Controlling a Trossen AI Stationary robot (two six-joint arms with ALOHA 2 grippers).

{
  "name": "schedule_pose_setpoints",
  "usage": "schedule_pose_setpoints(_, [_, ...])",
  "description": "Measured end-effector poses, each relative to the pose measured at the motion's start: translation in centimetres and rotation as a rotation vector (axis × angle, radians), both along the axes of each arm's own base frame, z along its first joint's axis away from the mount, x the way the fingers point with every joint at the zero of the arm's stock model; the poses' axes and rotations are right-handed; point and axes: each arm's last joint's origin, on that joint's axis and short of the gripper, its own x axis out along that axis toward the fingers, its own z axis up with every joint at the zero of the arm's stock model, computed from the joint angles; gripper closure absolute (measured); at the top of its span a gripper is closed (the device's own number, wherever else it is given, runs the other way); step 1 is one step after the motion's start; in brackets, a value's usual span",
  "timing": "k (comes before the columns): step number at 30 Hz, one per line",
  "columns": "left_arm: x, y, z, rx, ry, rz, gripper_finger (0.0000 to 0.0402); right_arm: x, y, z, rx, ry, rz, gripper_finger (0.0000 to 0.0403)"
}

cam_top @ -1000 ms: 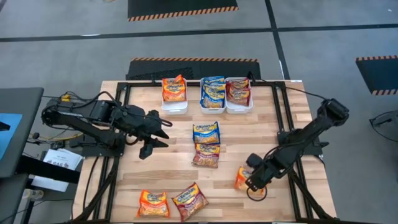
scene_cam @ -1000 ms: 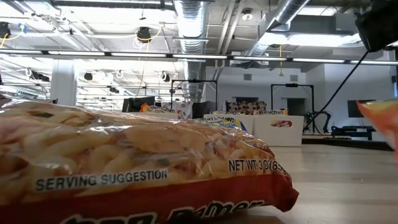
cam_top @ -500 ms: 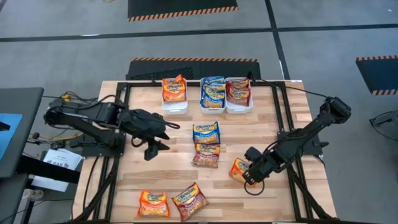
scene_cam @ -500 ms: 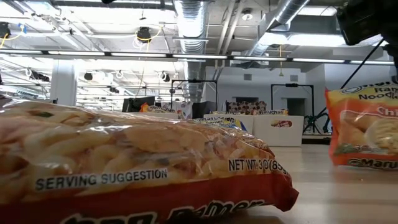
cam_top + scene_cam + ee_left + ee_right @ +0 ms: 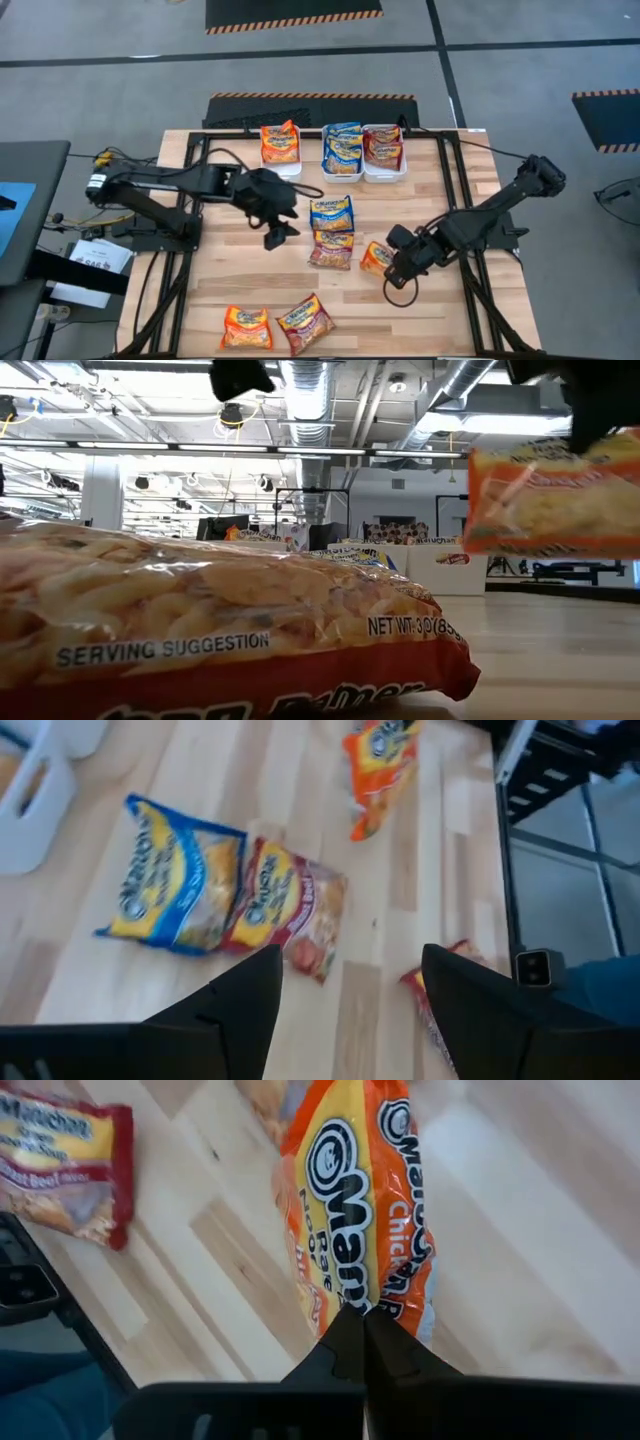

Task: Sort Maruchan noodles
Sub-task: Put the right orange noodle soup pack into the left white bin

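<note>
The table [image 5: 440, 200] is pale, smooth matt wood planking, the noodle packets [image 5: 331, 213] are glossy, crinkled plastic film, the bins [image 5: 283, 171] look like smooth white plastic, and both arms and their fingers [image 5: 235, 1005] are matt black.

Bins: 3 white bins are counted: left bin [image 5: 281, 176], mid bin [image 5: 342, 178], right bin [image 5: 385, 177].

Pkts outside bins: 5 are counted.
- Orange, 2: right-side orange pkt [image 5: 375, 258], near-edge orange pkt [image 5: 246, 327].
- Blue, 1: centre blue pkt [image 5: 331, 212].
- Dk red, 2: centre red pkt [image 5: 330, 250], near-edge red pkt [image 5: 305, 322].

Pkts inside bins: binned orange pkts [image 5: 280, 143], at least 1 is seen; binned blue pkts [image 5: 342, 148], at least 2 overlapping are seen; binned red pkts [image 5: 382, 145], at least 1. Stack totals cannot be told.

Arms: 2 are counted: left arm [image 5: 160, 185], right arm [image 5: 490, 215].
</note>
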Motion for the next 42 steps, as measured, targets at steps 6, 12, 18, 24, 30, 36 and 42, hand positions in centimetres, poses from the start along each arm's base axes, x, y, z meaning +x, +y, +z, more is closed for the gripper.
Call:
schedule_pose_setpoints(6, [2.4,0.3,-1.4,-0.041,-0.022,-0.1,0.0175,0.8,-0.4,2.3,-0.028,-0.067,0.028,0.0398])
schedule_pose_setpoints(12, [3.6,0.7,-2.0,-0.092,-0.059,-0.167,0.0175,1.5,-0.8,4.8,-0.081,-0.159,0.041,0.0398])
schedule_pose_setpoints(18, [4.6,1.5,-1.4,-0.105,-0.167,-0.16,0.0175,2.4,-1.8,7.2,-0.128,-0.244,0.061,0.0398])
schedule_pose_setpoints(24, [4.8,2.3,-1.1,-0.122,-0.197,-0.128,0.0175,2.9,-2.8,9.2,-0.17,-0.303,0.093,0.0398])
schedule_pose_setpoints(30, [4.9,2.6,-0.9,-0.144,-0.222,-0.101,0.0175,3.5,-4.2,10.7,-0.212,-0.351,0.108,0.0398])
schedule_pose_setpoints(36, [5.1,2.8,-0.5,-0.133,-0.266,-0.076,0.0175,4.1,-5.2,11.5,-0.233,-0.397,0.124,0.0398])
schedule_pose_setpoints(42, [5.1,3.3,-0.5,-0.122,-0.271,-0.042,0.0175,4.2,-5.6,11.8,-0.235,-0.406,0.127,0.0398])
